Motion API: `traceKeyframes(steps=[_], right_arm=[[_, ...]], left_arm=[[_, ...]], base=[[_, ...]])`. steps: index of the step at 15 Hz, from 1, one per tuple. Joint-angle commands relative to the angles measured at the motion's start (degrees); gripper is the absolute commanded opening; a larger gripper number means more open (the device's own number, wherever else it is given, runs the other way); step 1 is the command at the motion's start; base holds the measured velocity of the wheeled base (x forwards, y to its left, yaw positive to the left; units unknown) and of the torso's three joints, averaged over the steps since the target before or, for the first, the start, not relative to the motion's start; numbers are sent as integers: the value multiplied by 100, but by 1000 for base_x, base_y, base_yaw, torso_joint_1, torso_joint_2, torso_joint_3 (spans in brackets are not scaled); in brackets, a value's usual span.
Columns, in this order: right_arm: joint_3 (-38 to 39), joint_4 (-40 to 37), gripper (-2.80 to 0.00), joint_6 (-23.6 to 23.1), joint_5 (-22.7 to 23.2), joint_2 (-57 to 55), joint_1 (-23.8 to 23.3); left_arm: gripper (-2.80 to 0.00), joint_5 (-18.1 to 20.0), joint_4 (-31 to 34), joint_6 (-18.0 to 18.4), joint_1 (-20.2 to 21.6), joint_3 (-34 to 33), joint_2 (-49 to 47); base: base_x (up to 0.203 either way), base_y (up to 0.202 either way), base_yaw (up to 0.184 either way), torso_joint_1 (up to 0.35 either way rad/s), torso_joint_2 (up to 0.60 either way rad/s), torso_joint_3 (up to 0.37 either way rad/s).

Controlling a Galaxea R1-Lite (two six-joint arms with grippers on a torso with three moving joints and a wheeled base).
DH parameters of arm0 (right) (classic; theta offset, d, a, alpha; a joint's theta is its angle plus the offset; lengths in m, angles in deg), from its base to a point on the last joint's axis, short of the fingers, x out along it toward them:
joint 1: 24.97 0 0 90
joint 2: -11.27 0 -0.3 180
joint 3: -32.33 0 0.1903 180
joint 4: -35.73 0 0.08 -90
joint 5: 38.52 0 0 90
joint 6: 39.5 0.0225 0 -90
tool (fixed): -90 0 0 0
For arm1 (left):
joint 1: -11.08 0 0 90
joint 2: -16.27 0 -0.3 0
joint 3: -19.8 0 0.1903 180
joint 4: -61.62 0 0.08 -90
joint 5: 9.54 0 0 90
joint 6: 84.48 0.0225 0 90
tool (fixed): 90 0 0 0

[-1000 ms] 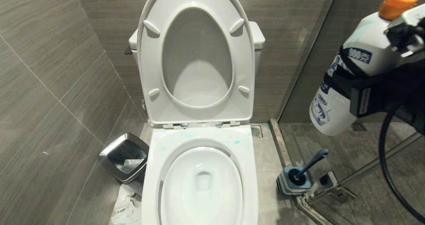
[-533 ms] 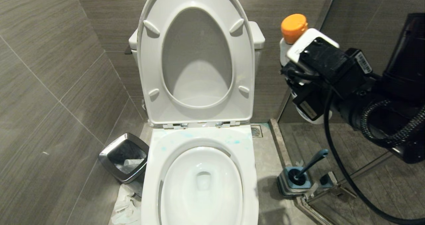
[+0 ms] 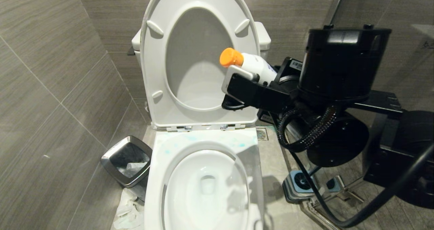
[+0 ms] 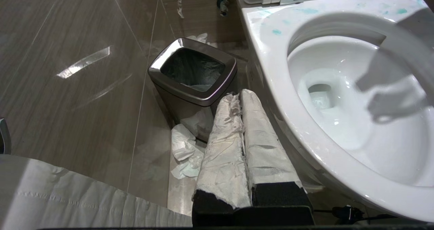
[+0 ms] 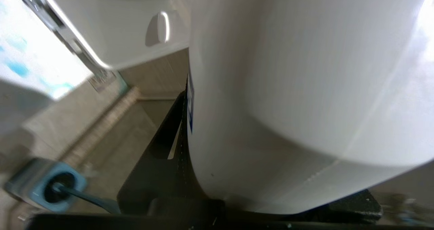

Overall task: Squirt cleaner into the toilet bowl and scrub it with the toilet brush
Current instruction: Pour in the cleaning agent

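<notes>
Orange-capped cleaner [image 3: 252, 64] lies tilted in right gripper [image 3: 268, 79].

From the head we look down on the glossy white ceramic toilet bowl [image 3: 203, 175]; our left wrist view shares it [image 4: 339, 97], nearer.

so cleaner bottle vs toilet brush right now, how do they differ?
The cleaner bottle is gripped by the right gripper and tilted in the air in front of the raised seat; the toilet brush stands in its base on the floor. The bottle is white with an orange cap; the brush is blue-grey.
</notes>
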Motion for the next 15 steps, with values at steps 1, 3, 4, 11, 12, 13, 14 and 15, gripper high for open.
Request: traceKeyframes(steps=[1,3,4,11,12,13,14,15], right_arm=[[-112,13,-280,-335,-182,-318,132],[-96,7,-280,-580,-505,-372,265],[-99,5,-280,-664,-749,-403,382],[-235,13,-280,-2299,-1076,-491,576],[-227,13,-280,-2540,-1079,-475,578],[-220,13,-280,-2798,-1085,-464,574],[-219,20,-280,-3113,-1088,-461,574],[-219,22,-280,-3420,-1088,-474,577]], left_arm=[[-280,0,0,4,0,-5,-7],[-280,0,9,4,0,-9,-7],[-280,0,0,4,0,-9,-7],[-280,0,0,4,0,-9,-7],[-280,0,0,4,0,-9,-7],[-280,0,0,4,0,-9,-7],[-280,0,9,4,0,-9,-7],[-280,0,0,4,0,-9,-7]], base=[[0,0,0,0,0,0],[0,0,0,0,0,0],[0,0,0,0,0,0],[0,0,0,0,0,0],[0,0,0,0,0,0],[0,0,0,0,0,0],[0,0,0,0,0,0],[0,0,0,0,0,0]])
